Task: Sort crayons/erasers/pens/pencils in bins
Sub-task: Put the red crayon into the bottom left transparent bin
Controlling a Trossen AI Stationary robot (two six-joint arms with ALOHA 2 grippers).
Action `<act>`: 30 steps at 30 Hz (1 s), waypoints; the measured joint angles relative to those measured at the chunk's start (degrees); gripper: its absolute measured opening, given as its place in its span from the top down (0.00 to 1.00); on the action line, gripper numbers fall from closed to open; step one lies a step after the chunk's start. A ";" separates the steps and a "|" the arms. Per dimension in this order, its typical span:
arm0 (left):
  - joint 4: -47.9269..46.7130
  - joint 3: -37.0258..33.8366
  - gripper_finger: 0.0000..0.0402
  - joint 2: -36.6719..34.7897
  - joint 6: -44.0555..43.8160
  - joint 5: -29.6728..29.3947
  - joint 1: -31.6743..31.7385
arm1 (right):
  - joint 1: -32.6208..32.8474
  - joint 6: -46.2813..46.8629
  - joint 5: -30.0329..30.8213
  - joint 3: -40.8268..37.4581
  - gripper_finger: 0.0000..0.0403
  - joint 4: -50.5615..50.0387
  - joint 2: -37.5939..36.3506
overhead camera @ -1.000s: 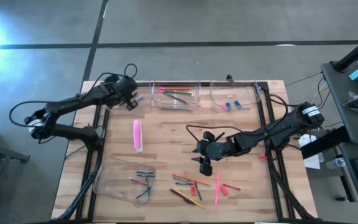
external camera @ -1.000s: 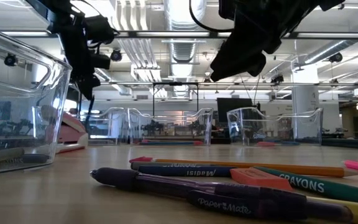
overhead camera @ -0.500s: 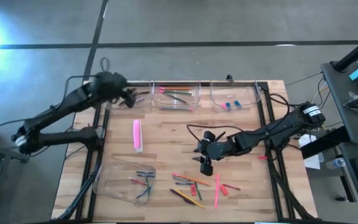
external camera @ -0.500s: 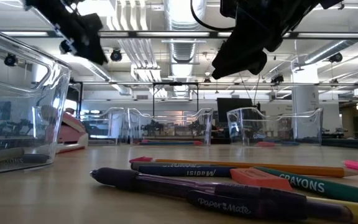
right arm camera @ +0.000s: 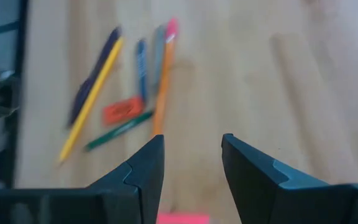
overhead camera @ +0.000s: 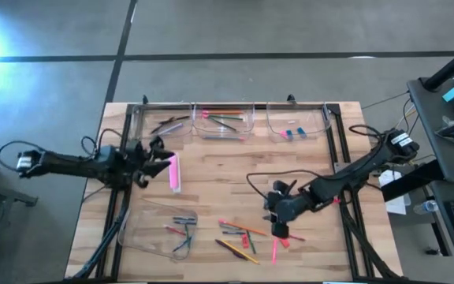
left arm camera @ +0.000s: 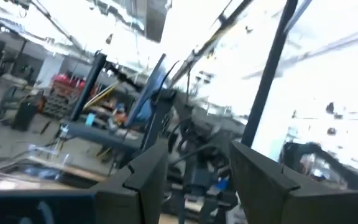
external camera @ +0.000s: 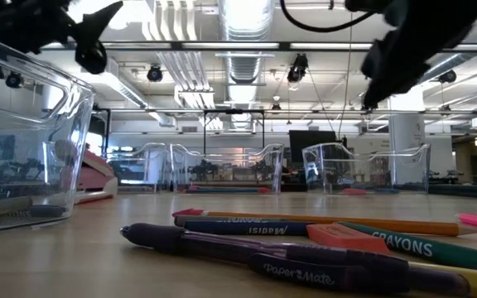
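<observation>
The right gripper (overhead camera: 279,229) is seen well above the near part of the wooden table (overhead camera: 211,170), over the loose pile of sticks; its fingers (right arm camera: 138,171) are parted with bare wood showing between them, and nothing is held. In its wrist view an orange pencil (right arm camera: 162,81), a yellow pencil (right arm camera: 92,96), a green crayon (right arm camera: 118,129), a blue crayon (right arm camera: 142,68) and a red eraser (right arm camera: 122,109) are laid out ahead of the fingers, and a pink object (right arm camera: 182,218) is caught at the frame edge, probably the pink pencil (overhead camera: 274,251) that lies beside the gripper in the high view. The left gripper (overhead camera: 154,158) is held at the table's left side, just beside a pink flat object (overhead camera: 174,170); its fingers (left arm camera: 138,177) are spread apart and are pointed out at the room, with nothing between them. Four clear bins are set on the table: three along the far edge, the left one (overhead camera: 164,125) with dark pens, the middle one (overhead camera: 225,120) with long sticks, the right one (overhead camera: 296,125) with small blue and red erasers, and a fourth (overhead camera: 160,229) near the front left with several short sticks in it. In the low view a dark pen (external camera: 247,255) is laid across the foreground in front of the other loose items.
</observation>
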 joint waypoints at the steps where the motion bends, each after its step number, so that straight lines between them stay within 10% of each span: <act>1: 0.44 -0.35 0.61 0.41 1.39 -2.71 -2.78 | 0.83 1.36 -1.26 0.00 0.63 -0.66 -0.18; 9: -0.62 3.64 0.61 8.73 13.44 -25.57 -19.12 | 6.16 11.41 -3.88 0.00 0.63 -5.33 -0.20; 30: -3.72 13.86 0.61 27.82 14.67 -28.97 -20.42 | 18.63 28.42 -2.34 -6.96 0.63 -9.28 0.04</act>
